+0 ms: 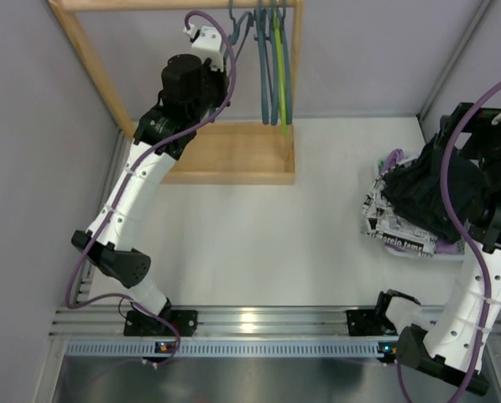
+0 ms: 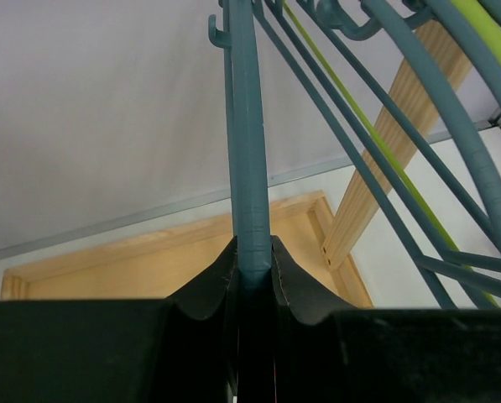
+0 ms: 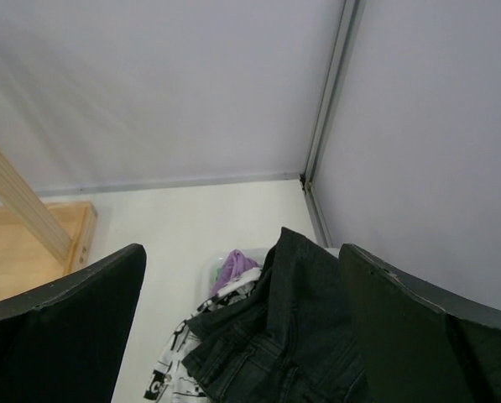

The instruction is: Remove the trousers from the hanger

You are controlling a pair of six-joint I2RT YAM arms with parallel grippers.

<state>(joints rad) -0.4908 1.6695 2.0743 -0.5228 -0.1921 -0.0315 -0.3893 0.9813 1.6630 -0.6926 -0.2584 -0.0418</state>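
Over at the far left corner of the table [image 1: 258,243] stands a wooden rack [image 1: 233,155], its rail up top and its flat base on the surface. The left arm reaches up and away from its base toward that rail, and the left gripper [image 2: 253,260] is clenched on a teal hanger [image 2: 248,168]. In the wrist view the hanger's bar runs straight up out of the two dark fingers [image 2: 208,290], which press on it from both sides. Just to the right of it more hangers [image 1: 265,75] dangle from the same rail, several teal and one yellow-green [image 1: 277,84], all close together above the right end of the base. The middle of the table is plain white. Well apart from the rack, by the right edge, the trousers lie in one heap. The printed pair [image 1: 401,239], white with black lettering, lies over the purple pair and spreads toward the near side. The black pair [image 1: 435,189] is bunched on top of it. A bit of the purple pair [image 1: 391,158] peeks out at the heap's far left side. The right arm bends over this heap, and the right gripper [image 3: 237,252] hangs above it with its jaws spread wide and clasping nothing. I cannot tell whether its fingers brush the black cloth.
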